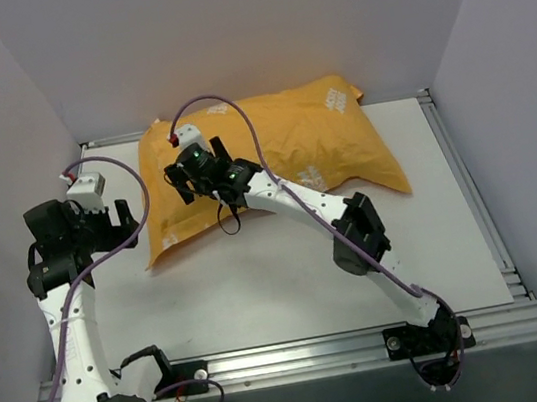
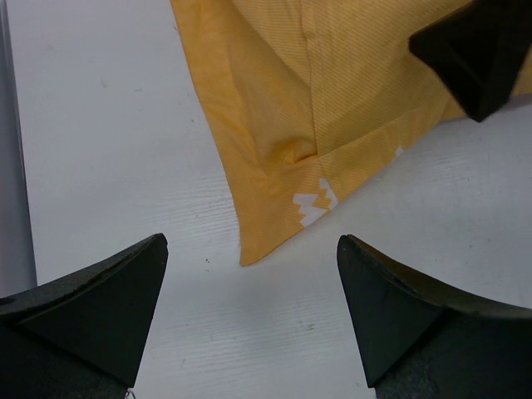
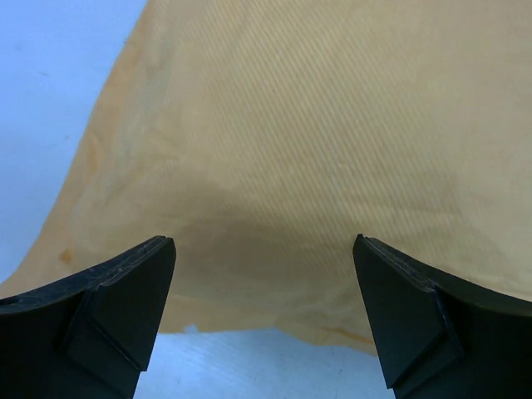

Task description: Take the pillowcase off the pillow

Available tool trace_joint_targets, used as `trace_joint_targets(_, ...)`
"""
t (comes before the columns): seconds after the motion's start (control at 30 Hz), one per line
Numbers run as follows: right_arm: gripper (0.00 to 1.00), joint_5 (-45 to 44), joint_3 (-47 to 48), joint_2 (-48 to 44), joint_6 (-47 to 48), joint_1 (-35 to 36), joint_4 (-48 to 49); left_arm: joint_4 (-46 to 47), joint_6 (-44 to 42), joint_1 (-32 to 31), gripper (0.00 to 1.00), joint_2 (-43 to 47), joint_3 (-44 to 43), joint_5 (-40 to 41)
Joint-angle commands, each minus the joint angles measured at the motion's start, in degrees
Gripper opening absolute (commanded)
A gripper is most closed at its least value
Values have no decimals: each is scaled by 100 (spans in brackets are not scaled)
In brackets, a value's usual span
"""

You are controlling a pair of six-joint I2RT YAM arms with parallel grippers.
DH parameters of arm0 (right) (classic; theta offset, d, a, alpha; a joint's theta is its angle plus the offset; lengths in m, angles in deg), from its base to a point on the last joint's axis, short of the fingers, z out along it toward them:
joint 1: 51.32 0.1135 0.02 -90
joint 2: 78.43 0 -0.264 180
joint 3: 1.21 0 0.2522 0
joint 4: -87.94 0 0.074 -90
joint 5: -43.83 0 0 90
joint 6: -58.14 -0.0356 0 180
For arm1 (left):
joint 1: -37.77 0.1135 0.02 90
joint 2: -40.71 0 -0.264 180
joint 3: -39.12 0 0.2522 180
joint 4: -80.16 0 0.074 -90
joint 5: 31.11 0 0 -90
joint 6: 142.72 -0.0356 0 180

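The orange-yellow pillowcase (image 1: 291, 147) lies plump on the white table (image 1: 280, 280) at the back middle, with white print near its corners. The pillow is hidden inside it. My right gripper (image 1: 199, 169) hovers over the case's left part, open. In the right wrist view mostly the orange fabric (image 3: 291, 125) shows beyond that gripper (image 3: 264, 245), with nothing between the jaws. My left gripper (image 1: 128, 222) stands open just left of the case's near-left corner. In the left wrist view that flat corner (image 2: 274, 191) points toward the left gripper (image 2: 252, 249), which holds nothing.
Grey walls close the table in at the left, back and right. An aluminium rail (image 1: 302, 358) runs along the near edge, another (image 1: 469, 191) along the right side. One black finger of the right gripper (image 2: 478, 50) shows in the left wrist view.
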Motion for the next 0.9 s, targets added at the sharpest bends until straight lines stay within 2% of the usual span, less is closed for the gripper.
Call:
trace_joint_targets(0.0,91,-554,913,876,-164,-456,-1512,183,94,52,94,50,-57,-171)
trace_joint_targets(0.03,86,-536,914,912,-138,-456,-1551,200,76,52,94,59,-40,-172)
trace_joint_targets(0.07,79,-493,523,808,-130,-456,-1473,209,76,52,94,68,-31,-189)
trace_joint_targets(0.1,53,-414,206,668,-112,-465,-1124,226,76,60,94,77,13,-224)
trace_joint_targets(0.17,30,-290,-811,79,-86,-482,-483,235,76,69,94,59,31,-285)
trace_joint_targets(0.2,0,-264,-1078,-97,-77,-491,-357,227,76,69,94,50,31,-303)
trace_joint_targets(0.33,0,-106,-2063,-992,63,-535,-145,96,6,69,94,-2,-74,-382)
trace_joint_targets(0.4,0,367,-2798,-1406,274,-518,-101,-36,-204,43,94,-20,-144,-679)
trace_joint_targets(0.43,0,665,-3117,-1947,388,-483,-23,-124,-309,25,96,-64,-188,-821)
trace_joint_targets(0.47,0,1321,-3442,-2257,520,-396,100,-342,-641,-123,99,-81,-284,-952)
trace_joint_targets(0.53,0,2044,-4327,-3099,793,-360,163,-546,-1021,-430,100,-82,-347,-1042)
trace_joint_targets(0.57,0,2283,-4559,-3374,837,-377,145,-547,-1397,-832,100,-47,-330,-989)
trace_joint_targets(0.63,0,2846,-5050,-4067,934,-430,75,-390,-1820,-1212,100,146,-242,-919)
trace_joint_targets(0.7,0,3450,-5298,-4473,934,-570,66,-406,-2576,-1635,100,174,-241,-997)
trace_joint_targets(0.77,0,3830,-5554,-4975,1082,-649,49,-696,-2579,-2012,99,-89,-521,-1042)
trace_joint_targets(0.8,0,4032,-5607,-5098,1092,-702,14,-731,-2517,-2345,94,-317,-723,-1042)
trace_joint_targets(0.83,0,4086,-5642,-5299,1118,-720,-30,-923,-2586,-2548,94,-397,-794,-1050)
trace_joint_targets(0.87,0,4087,-5686,-5397,1110,-746,-135,-1090,-3013,-2794,94,-433,-847,-1059)
